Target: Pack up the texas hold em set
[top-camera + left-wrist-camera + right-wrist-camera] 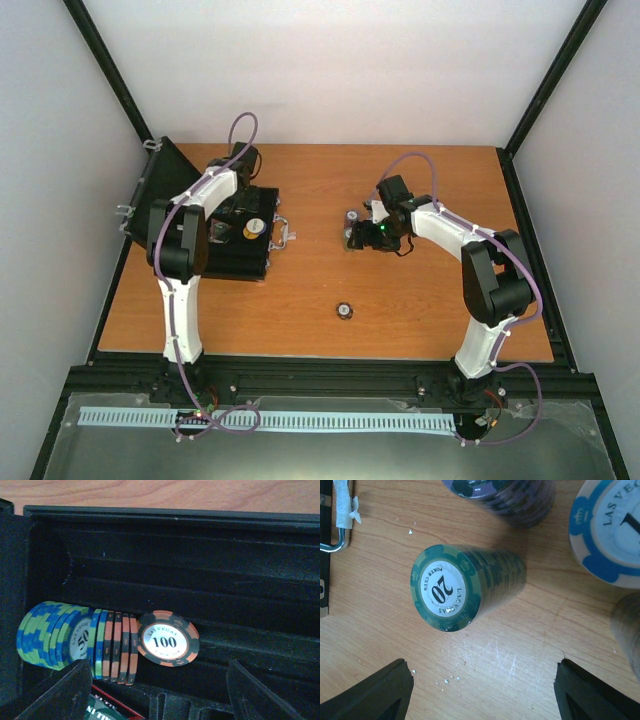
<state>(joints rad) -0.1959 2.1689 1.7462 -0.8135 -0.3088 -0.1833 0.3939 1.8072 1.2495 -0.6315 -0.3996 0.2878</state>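
The black case (232, 262) lies open at the left, lid (160, 185) raised. In the left wrist view its grooved tray (215, 570) holds a row of blue-green 50 chips (47, 635) and orange-black 100 chips (120, 647), the last one (168, 638) leaning face-up. My left gripper (160, 700) hovers over them, open and empty. My right gripper (482, 695) is open above the table, just short of a green stack of 20 chips (465, 587). Purple (505, 497) and blue-white (610, 530) stacks stand beyond it.
A card deck (107, 707) sits in the case beside the chip row, and a yellow disc (252, 227) shows in the case from above. A lone small disc (344, 311) lies mid-table. The case's metal handle (337, 522) is left of the green stack.
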